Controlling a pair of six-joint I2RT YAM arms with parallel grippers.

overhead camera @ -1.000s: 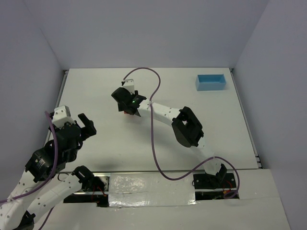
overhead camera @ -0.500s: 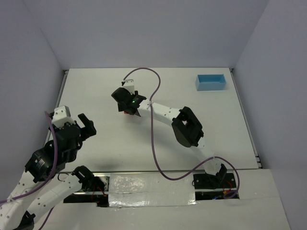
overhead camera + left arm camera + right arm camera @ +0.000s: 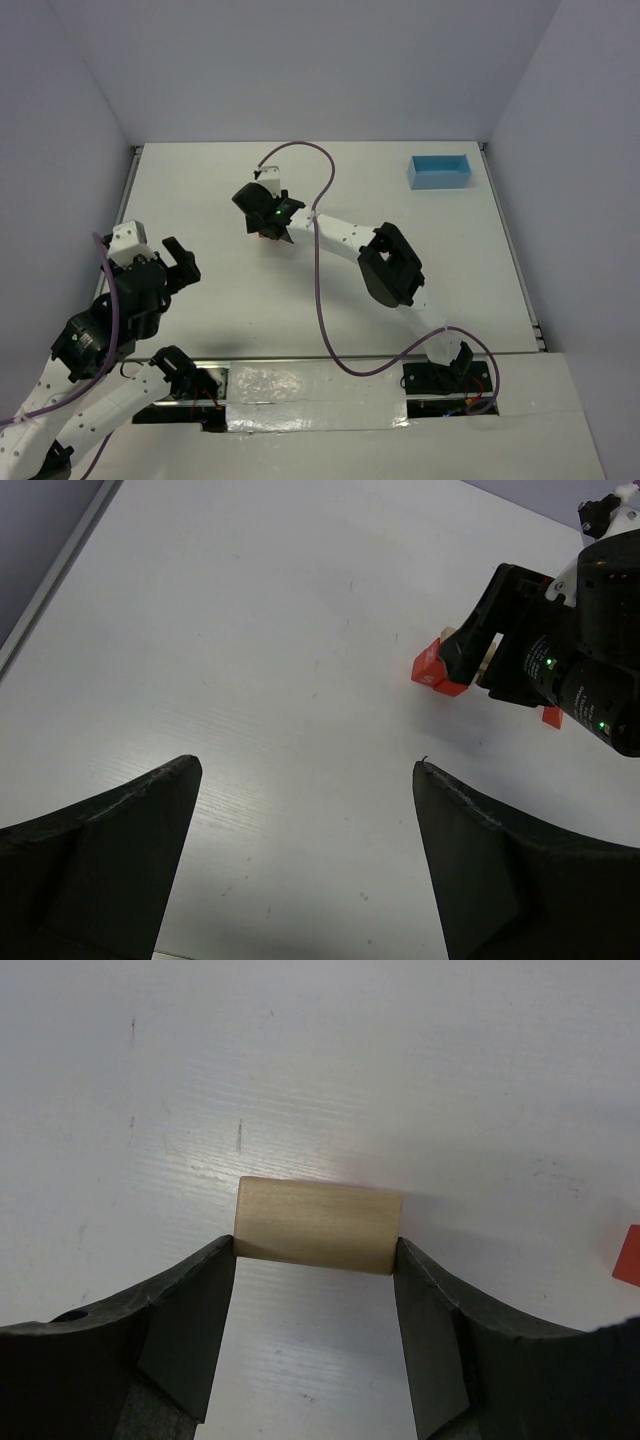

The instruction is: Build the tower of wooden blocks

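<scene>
My right gripper [image 3: 263,223] is at the middle of the table, a little left of centre. In the right wrist view its fingertips [image 3: 222,1260] press both ends of a pale tan wood block [image 3: 318,1225], low over the white table. A red block [image 3: 628,1255] shows at the right edge of that view. In the left wrist view a red block [image 3: 432,668] lies at the right gripper's tip, with another red piece [image 3: 551,716] behind it. The tan block sits on top of the red block at the gripper's tip, the start of a tower. My left gripper [image 3: 180,262] is open and empty at the near left [image 3: 307,765].
A light blue tray [image 3: 440,171] stands at the back right. The right arm's purple cable [image 3: 320,200] loops over the middle of the table. The table's raised rim [image 3: 128,200] runs along the left side.
</scene>
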